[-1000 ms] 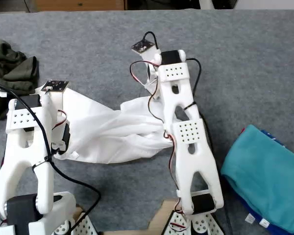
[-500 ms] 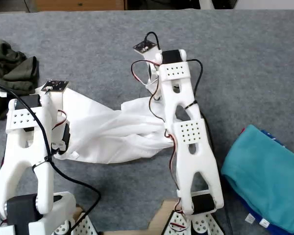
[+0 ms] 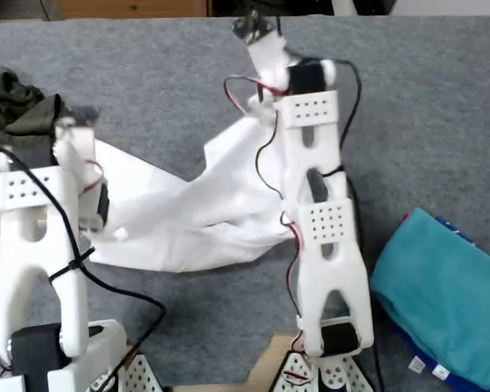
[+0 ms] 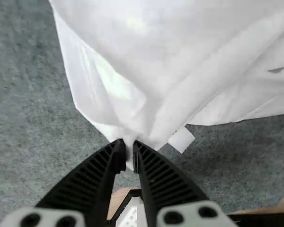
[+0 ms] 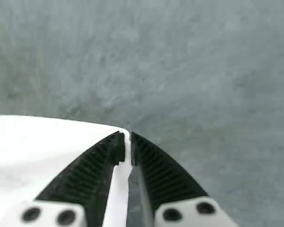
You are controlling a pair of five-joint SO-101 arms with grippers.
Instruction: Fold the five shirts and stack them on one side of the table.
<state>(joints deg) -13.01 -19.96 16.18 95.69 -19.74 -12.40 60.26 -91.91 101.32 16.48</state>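
Observation:
A white shirt lies crumpled across the middle of the grey table, partly lifted by both arms. My left gripper is shut on a bunched fold of the white shirt at its left side. My right gripper is shut on a thin edge of the white shirt, held above bare table toward the far side. From above, the left arm stands at the shirt's left edge and the right arm runs over its right part.
A dark green shirt is heaped at the far left edge. A teal folded shirt rests on a blue one at the right edge. Grey cloth covers the table; wooden arm bases sit at the near edge.
Both arms have moved toward the far side with the white shirt held, and raised it. The right arm went farther, pulling its corner of cloth up and away.

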